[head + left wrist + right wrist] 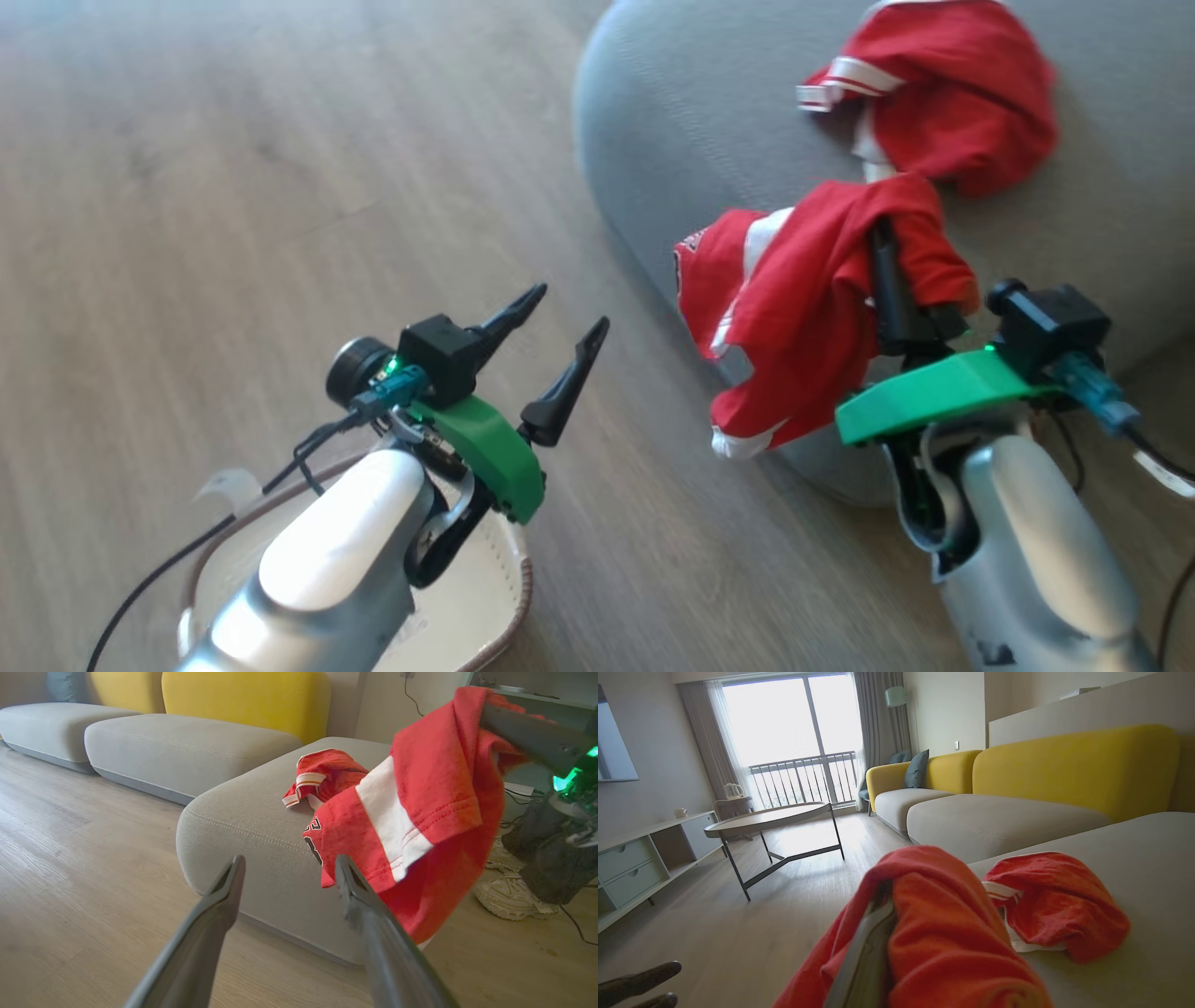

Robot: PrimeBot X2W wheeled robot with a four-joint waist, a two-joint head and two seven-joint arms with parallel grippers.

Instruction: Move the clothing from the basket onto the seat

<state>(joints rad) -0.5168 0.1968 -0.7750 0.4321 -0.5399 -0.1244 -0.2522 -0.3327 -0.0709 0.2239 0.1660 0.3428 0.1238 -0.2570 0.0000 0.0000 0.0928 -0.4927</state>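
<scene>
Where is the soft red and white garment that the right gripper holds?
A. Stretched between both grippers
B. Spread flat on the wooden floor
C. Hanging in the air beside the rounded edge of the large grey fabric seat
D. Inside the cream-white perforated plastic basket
C: the right gripper is shut on the red and white garment, which hangs free at the edge of the grey fabric seat; a second red garment lies on it.

One garment (pixel 943 103) lies on the seat (pixel 672 121), basket (pixel 485 616) apparently leftward.
</scene>
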